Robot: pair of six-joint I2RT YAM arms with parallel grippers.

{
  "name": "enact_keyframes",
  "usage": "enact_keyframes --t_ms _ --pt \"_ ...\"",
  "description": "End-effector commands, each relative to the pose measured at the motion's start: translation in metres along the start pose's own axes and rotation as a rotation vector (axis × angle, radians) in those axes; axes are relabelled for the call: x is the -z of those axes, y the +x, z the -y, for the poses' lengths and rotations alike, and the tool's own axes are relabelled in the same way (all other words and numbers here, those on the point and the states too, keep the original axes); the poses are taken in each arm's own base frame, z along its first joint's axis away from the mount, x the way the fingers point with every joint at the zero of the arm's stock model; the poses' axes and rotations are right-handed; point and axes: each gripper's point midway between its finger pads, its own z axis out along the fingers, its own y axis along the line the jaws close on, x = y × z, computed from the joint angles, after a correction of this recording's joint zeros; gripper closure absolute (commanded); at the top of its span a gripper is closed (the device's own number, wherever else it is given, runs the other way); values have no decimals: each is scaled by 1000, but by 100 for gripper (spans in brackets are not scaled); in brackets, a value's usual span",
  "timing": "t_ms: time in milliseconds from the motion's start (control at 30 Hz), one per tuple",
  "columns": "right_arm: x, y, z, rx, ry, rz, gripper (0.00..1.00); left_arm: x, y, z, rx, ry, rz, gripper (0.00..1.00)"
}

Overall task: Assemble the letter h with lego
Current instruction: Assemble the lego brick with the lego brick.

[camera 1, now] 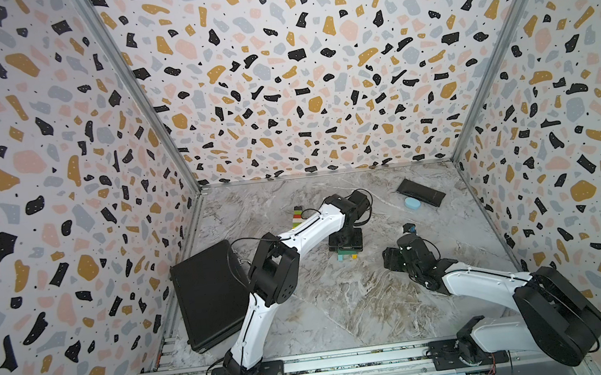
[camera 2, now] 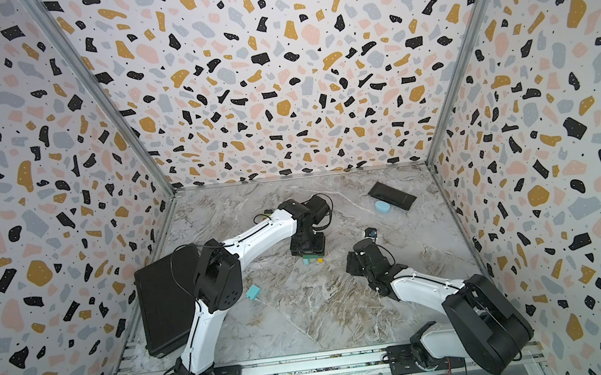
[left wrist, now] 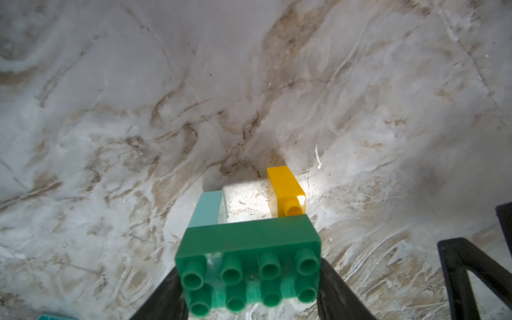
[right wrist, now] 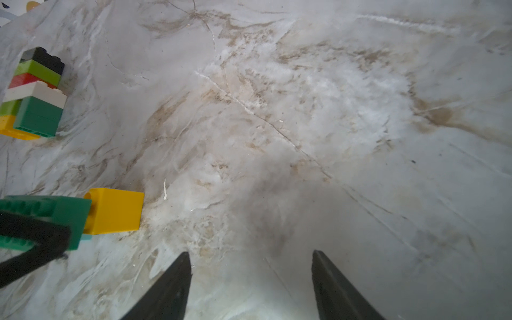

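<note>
My left gripper [left wrist: 249,282] is shut on a dark green lego brick [left wrist: 249,249], one finger on each short end. A light-blue brick [left wrist: 206,210] and a yellow brick [left wrist: 285,188] are stuck to its far side, down at the tabletop. Both top views show this cluster [camera 1: 347,256] [camera 2: 313,259] under the left gripper [camera 1: 345,243]. A stack of black, lime, red, white, green and yellow bricks [right wrist: 36,91] [camera 1: 297,215] lies further back, partly behind the left arm. A loose teal brick [camera 2: 253,292] lies near the left elbow. My right gripper [right wrist: 250,255] [camera 1: 391,258] is open and empty over bare table.
A large black case [camera 1: 207,295] lies along the left wall. At the back right sit a flat black pouch [camera 1: 420,192] and a pale-blue oval thing [camera 1: 411,202]. Patterned walls close in three sides, and the arm bases stand on a rail [camera 1: 349,360] in front.
</note>
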Motion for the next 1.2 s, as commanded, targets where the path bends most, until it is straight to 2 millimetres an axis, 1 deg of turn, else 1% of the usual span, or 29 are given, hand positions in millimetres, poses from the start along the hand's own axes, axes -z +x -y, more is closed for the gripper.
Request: enact_keyframes --t_ms 0,433,667,967,1000,1067,1133,1167 --pt "2 -12 -7 2 -12 22 30 0 -3 -3 0 -39 -3 100" --pt "3 -13 -7 2 -13 26 30 -10 0 -6 -5 -56 -34 100" --pt "3 -13 -7 1 -12 26 30 -14 10 -7 -30 -75 -68 100" --pt "5 -14 -6 4 -10 30 30 -41 18 -8 -68 -105 -147 100" --pt "5 -15 -6 4 -9 32 30 -43 18 -9 -68 -105 -148 98" --pt "5 -15 -6 5 -9 34 30 -44 17 -8 -64 -103 -145 86" --pt "5 -15 -6 5 -9 34 30 -41 15 -7 -61 -96 -132 78" --pt "5 -14 -6 5 -10 33 30 -38 14 -7 -59 -93 -122 72"
